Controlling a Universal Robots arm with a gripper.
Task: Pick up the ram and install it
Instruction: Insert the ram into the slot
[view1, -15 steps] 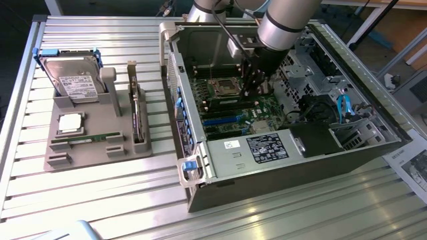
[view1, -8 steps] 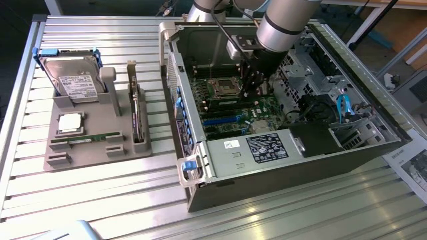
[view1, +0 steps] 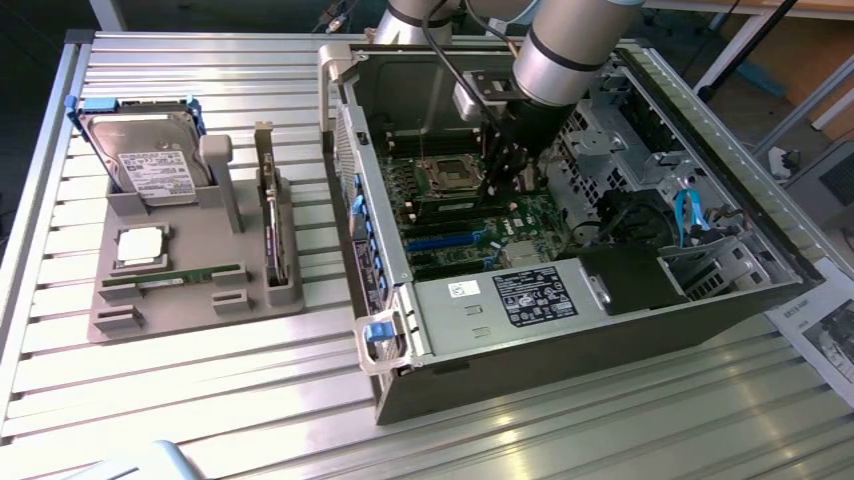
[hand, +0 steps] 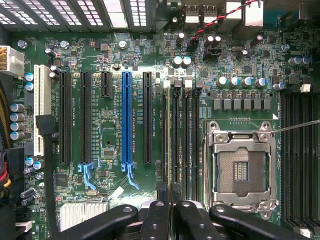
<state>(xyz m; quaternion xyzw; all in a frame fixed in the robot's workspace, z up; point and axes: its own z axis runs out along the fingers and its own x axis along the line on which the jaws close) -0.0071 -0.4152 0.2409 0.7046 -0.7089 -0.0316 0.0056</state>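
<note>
On the grey tray (view1: 200, 305), at nine o'clock from the open computer case (view1: 441, 330), a ram (view1: 174, 274) stands on edge in its groove near the tray's six o'clock edge, where it sits square for a clean pinch. Inside the case the gripper (view1: 510, 170) hangs over the motherboard (view1: 467, 235). Its fingers (hand: 157, 220) are drawn narrow, nearly together, and line up with the memory slots (hand: 182, 140) at nine o'clock from the CPU socket (hand: 240, 167), probably so a stick can seat lengthwise. Whether a ram sits between them I cannot tell
</note>
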